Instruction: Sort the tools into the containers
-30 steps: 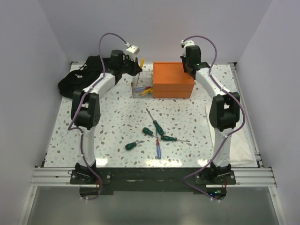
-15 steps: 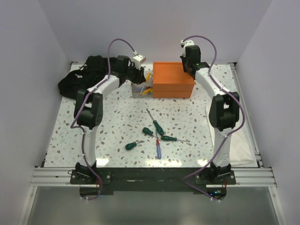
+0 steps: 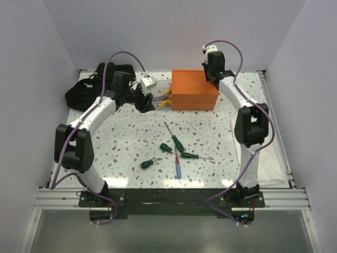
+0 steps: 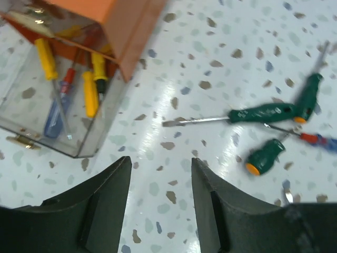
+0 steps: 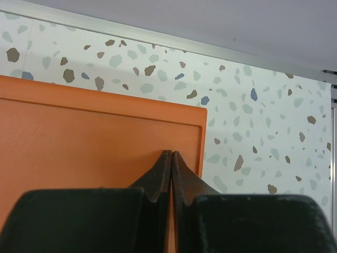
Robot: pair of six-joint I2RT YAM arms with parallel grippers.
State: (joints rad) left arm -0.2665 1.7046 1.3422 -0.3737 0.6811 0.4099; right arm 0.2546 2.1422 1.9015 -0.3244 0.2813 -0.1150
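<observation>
Five screwdrivers point(image 3: 176, 142), four green-handled and one red-and-blue, lie loose mid-table, waiting to be sorted. Beyond them the left gripper point(image 4: 160, 164) hangs with jaws apart and empty, near the clear bin point(image 4: 63, 147), which already holds about four tools point(image 4: 90, 94), mostly yellow-handled. Right beside the bin stands the orange box point(image 3: 194, 87). Over its top, the right gripper point(image 5: 171, 156) is pinched together on nothing. Roughly half done, by my reckoning.

Orange box point(image 3: 194, 87), green-handled screwdrivers point(image 3: 177, 143), speckled white table point(image 3: 131, 138), black cloth heap point(image 3: 83, 94)
</observation>
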